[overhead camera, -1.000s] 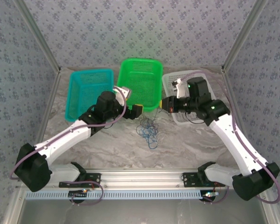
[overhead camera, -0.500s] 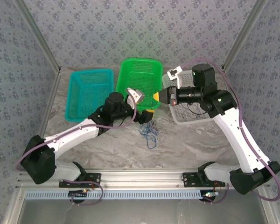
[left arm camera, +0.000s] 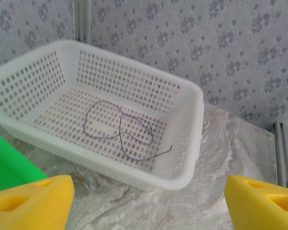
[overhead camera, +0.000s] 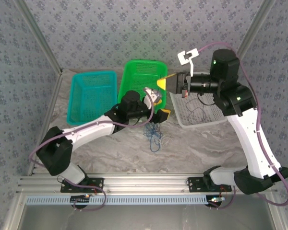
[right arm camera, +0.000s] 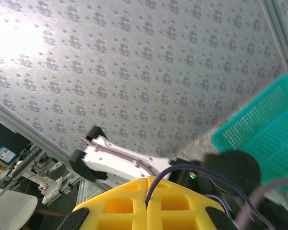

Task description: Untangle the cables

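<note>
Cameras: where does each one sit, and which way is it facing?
Top external: above and behind, looking down on table, cable tangle, left arm, right arm.
Left wrist: on the left gripper, facing the white basket between open jaws.
Right wrist: on the right gripper, facing leftward at wall and teal basket; jaws closed.
Shared: top and left wrist show the white basket's purplish cable.

No readable text, brand or number anywhere; a blue sticker (right arm camera: 1, 154) at eight o'clock is too blurred.
</note>
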Controlling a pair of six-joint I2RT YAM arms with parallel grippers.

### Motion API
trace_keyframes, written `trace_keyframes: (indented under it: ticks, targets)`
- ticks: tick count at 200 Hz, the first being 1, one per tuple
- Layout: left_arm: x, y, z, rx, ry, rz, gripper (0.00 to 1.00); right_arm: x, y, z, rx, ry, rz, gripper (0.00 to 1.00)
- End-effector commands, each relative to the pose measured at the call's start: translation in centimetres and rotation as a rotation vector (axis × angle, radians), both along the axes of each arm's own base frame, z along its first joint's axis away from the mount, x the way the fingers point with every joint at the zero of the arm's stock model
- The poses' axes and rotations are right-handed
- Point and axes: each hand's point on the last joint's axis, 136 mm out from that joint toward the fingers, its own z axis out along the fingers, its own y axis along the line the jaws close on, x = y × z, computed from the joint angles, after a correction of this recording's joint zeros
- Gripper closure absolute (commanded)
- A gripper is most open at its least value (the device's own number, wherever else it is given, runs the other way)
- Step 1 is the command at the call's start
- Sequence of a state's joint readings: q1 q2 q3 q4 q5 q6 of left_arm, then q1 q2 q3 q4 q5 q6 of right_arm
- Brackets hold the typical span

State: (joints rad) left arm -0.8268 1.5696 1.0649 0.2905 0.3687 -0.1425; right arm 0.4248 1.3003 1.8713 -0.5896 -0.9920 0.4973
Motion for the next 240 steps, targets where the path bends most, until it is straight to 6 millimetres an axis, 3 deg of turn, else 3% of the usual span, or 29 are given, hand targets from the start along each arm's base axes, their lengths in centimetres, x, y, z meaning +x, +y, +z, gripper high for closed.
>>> trace_keyframes:
  ticks: [1,76,128,189,240]
  targets:
    - [-0.4,-0.1,0.2,-0.017,0.019,-0.010,0.17,-2.0,-0.7,3.5,0.032,-0.082,0.035,1.00]
    - [-0.4,0.6,-1.2,0.017,0.024,0.016,0.16,-3.1,-2.1,11.7,0.147,-0.282,-0.016,1.00]
    - [-0.8,0.8,-3.8,0.049,0.081,0.011,0.17,-4.4,-4.6,17.4,0.274,-0.449,-0.128,1.00]
    - [-1.4,0.8,-8.5,0.118,0.176,-0.006,0.19,-4.7,-6.6,20.2,0.347,-0.546,-0.251,1.00]
    - [-1.8,2.2,-11.9,0.223,0.226,0.029,0.22,-6.0,-7.8,22.2,0.411,-0.594,-0.293,1.00]
